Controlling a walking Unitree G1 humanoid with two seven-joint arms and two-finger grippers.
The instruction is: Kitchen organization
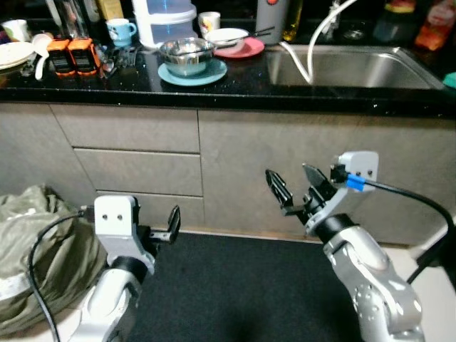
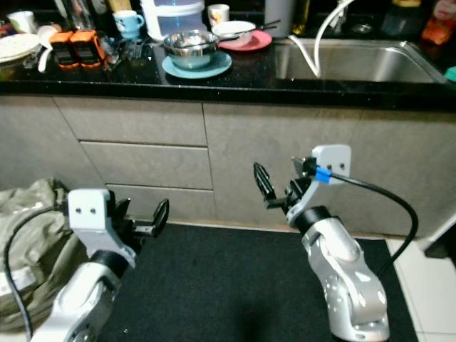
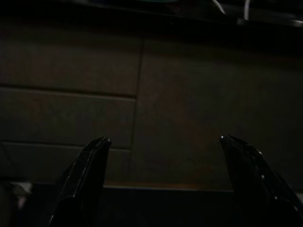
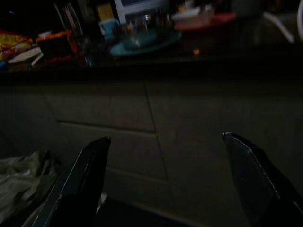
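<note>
Nearest the camera, both silver arms rise over a dark floor mat (image 1: 235, 285). On the left, the left gripper (image 1: 153, 226) is held low in front of the grey drawers (image 1: 135, 167), its two black fingers spread apart around nothing. To the right, the right gripper (image 1: 296, 187) is raised higher before the cabinet door (image 1: 285, 171), its fingers likewise wide apart and empty; a black cable with a blue clip (image 1: 354, 183) runs off its wrist. A crumpled olive-green bag (image 1: 35, 249) lies on the floor at near left, beside the left arm.

Farther off, on the black countertop (image 1: 235, 89), a steel bowl (image 1: 187, 53) sits on a teal plate (image 1: 192, 71). Just behind and right, a white bowl (image 1: 226, 35) rests on a pink plate (image 1: 242, 48). Two orange containers (image 1: 73, 55) stand at far left, with a blue mug (image 1: 121, 30) behind them. A steel sink (image 1: 349, 68) fills the counter's right side.
</note>
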